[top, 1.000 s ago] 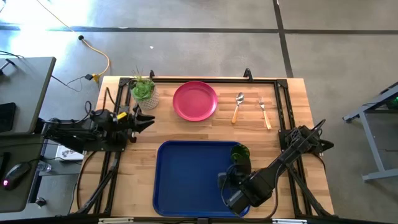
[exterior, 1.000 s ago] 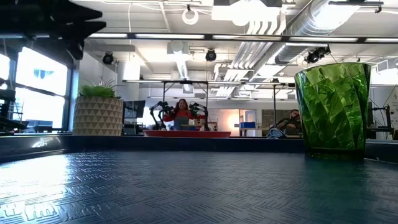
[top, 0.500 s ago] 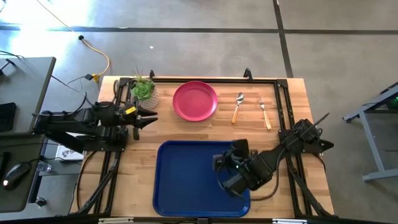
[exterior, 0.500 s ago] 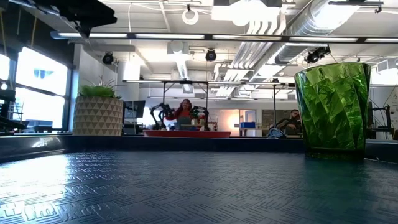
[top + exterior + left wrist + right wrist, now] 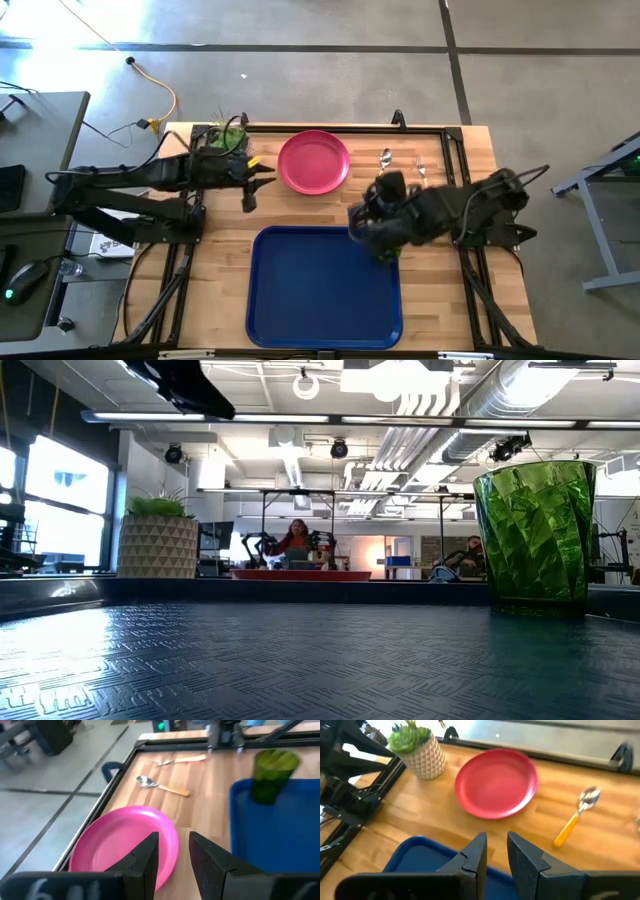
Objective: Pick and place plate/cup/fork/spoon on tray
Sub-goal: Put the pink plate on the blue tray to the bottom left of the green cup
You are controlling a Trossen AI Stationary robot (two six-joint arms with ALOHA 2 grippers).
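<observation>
One dark blue tray (image 5: 310, 285) lies at the near edge of the table (image 5: 300, 210), and the single green cup (image 5: 270, 767) stands upright inside it at its far right corner, largely hidden from above by the right arm. One pink-red plate (image 5: 314, 161) sits by the table's far edge, near the middle, with one spoon (image 5: 382, 172) to its right and one fork (image 5: 425, 180) just beyond that, both lying on the wood with their orange-yellow handles pointing toward the near edge. The right gripper (image 5: 495, 852) hangs over the table between the tray's far right corner and the spoon, its arm stretched in level from the right edge; its fingers stand a narrow gap apart with nothing between them. The left gripper (image 5: 172, 852) reaches in from the left edge, arm extended level, and is just left of the plate; its fingers also show a narrow gap, empty. One potted succulent (image 5: 417, 747) stands at the far left corner.
</observation>
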